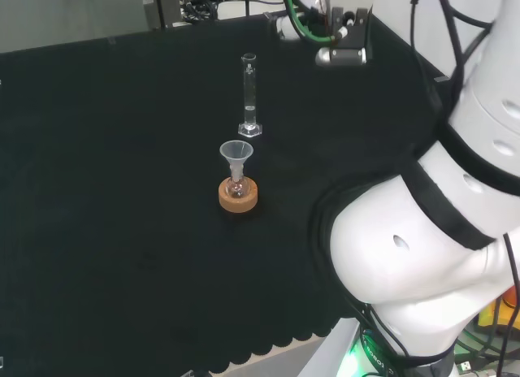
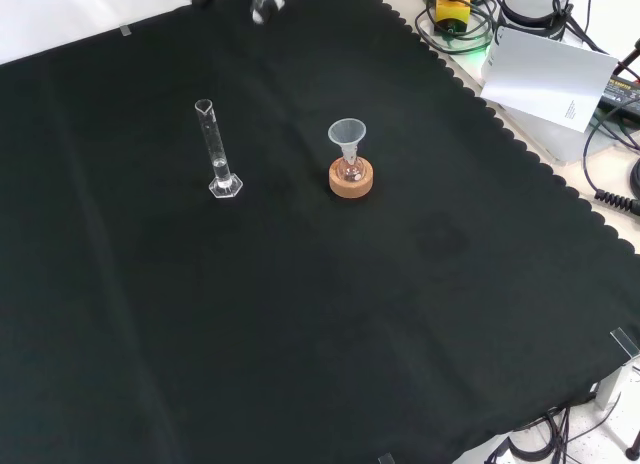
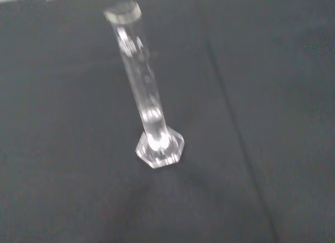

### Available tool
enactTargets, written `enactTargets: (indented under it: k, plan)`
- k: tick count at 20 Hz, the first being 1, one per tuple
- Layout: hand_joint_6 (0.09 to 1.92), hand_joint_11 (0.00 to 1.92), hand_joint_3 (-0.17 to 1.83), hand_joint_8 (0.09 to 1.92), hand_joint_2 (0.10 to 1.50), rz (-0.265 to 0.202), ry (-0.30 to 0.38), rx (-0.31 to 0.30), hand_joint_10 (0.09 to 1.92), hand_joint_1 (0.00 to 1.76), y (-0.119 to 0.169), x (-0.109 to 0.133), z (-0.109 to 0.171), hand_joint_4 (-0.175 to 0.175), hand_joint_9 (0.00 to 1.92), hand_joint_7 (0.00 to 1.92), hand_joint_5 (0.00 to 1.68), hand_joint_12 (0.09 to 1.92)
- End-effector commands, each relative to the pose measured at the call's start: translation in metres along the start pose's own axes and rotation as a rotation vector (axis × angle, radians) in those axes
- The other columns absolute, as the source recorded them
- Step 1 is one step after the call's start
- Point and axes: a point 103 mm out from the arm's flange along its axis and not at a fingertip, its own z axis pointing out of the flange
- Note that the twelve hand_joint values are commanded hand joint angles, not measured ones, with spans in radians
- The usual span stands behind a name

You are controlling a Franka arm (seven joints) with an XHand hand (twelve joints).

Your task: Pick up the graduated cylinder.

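On the black-clothed surface [image 2: 300,334] the graduated cylinder [image 2: 216,149] stands upright on its hexagonal foot, untouched and well apart from the hand [image 2: 268,1] at the front view's top edge, whose fingers are open, so approach, grasp and lift all remain.

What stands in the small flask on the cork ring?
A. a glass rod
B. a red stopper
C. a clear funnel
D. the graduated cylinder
C: a clear funnel sits in the small flask on the cork ring, while the graduated cylinder stands apart on the cloth.
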Motion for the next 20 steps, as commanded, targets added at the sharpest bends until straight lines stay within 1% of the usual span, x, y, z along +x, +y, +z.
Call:
enactTargets:
  k: [1,4,7,8,10,11,12,13,15,20]
  plan:
    - [0.09,0.07,-0.06,0.56,1.23,-0.043,0.126,-0.045,0.09,0.34,0.070,-0.008,0.045,-0.048,0.49,0.01,0.18,1.40]
    - [0.09,0.07,-0.06,0.57,1.23,-0.061,0.142,-0.043,0.09,0.33,0.074,-0.005,0.059,-0.046,0.50,0.03,0.18,1.39]
    - [0.09,0.08,-0.07,0.58,1.21,-0.062,0.196,-0.038,0.09,0.33,0.078,-0.005,0.073,-0.045,0.50,0.04,0.18,1.39]
    - [0.09,0.08,-0.08,0.59,1.21,-0.066,0.212,-0.031,0.12,0.33,0.079,-0.004,0.078,-0.045,0.49,0.04,0.18,1.39]
    - [0.09,0.08,-0.10,0.61,1.21,-0.077,0.239,-0.038,0.32,0.34,0.080,-0.004,0.088,-0.044,0.41,0.04,0.19,1.39]
    - [0.09,0.08,-0.11,0.62,1.21,-0.079,0.264,-0.046,0.44,0.34,0.081,-0.005,0.093,-0.043,0.37,0.05,0.19,1.40]
    - [0.09,0.08,-0.12,0.63,1.21,-0.089,0.288,-0.054,0.53,0.35,0.082,-0.006,0.097,-0.042,0.35,0.07,0.20,1.40]
    - [0.09,0.09,-0.13,0.63,1.21,-0.104,0.298,-0.066,0.58,0.35,0.082,-0.006,0.100,-0.041,0.33,0.08,0.21,1.40]
    - [0.09,0.10,-0.14,0.65,1.20,-0.118,0.327,-0.087,0.64,0.36,0.083,-0.004,0.108,-0.039,0.33,0.10,0.22,1.40]
    - [0.09,0.13,-0.15,0.66,1.19,-0.142,0.379,-0.069,0.67,0.39,0.085,-0.004,0.126,-0.036,0.37,0.15,0.26,1.40]
